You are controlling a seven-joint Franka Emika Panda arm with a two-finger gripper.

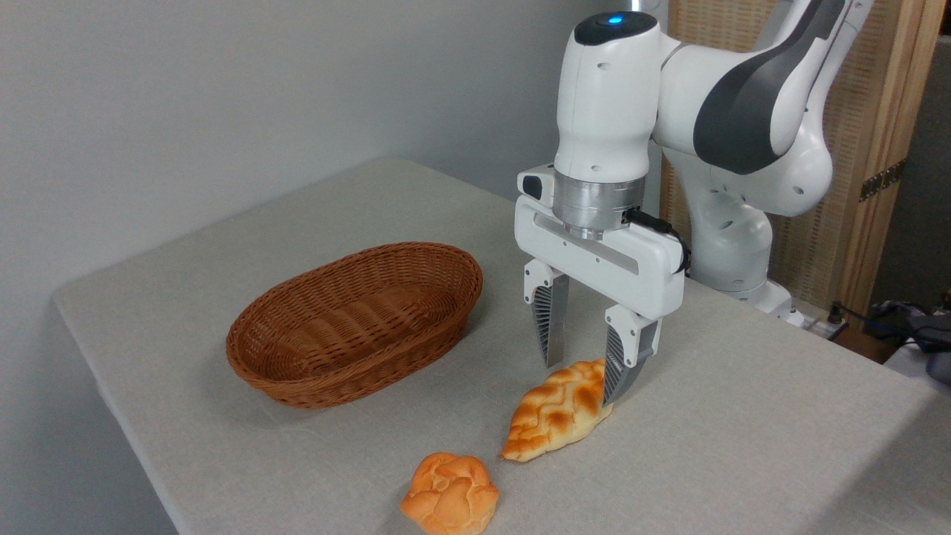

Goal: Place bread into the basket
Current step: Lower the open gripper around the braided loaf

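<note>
Camera, grey cloth table (743, 438), plain wall (186, 89) (wicker screen (869, 111) behind, perhaps)

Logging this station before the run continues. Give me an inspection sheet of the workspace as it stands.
Surface: table under a plain grey cloth, flat and dry.
Job's things: braided bread lies on the cloth, right of the basket; the basket holds nothing.
Clutter: one small round bun near the front edge, apart from the bread.
Grippers: pincer points down, jaws open, astride the far end of the bread; right finger at the crust, contact on the left unclear.
Cables: black lead at the wrist; more wires beside the arm's base.
Surroundings: grey wall, wooden screen behind the arm, dark items at far right.
</note>
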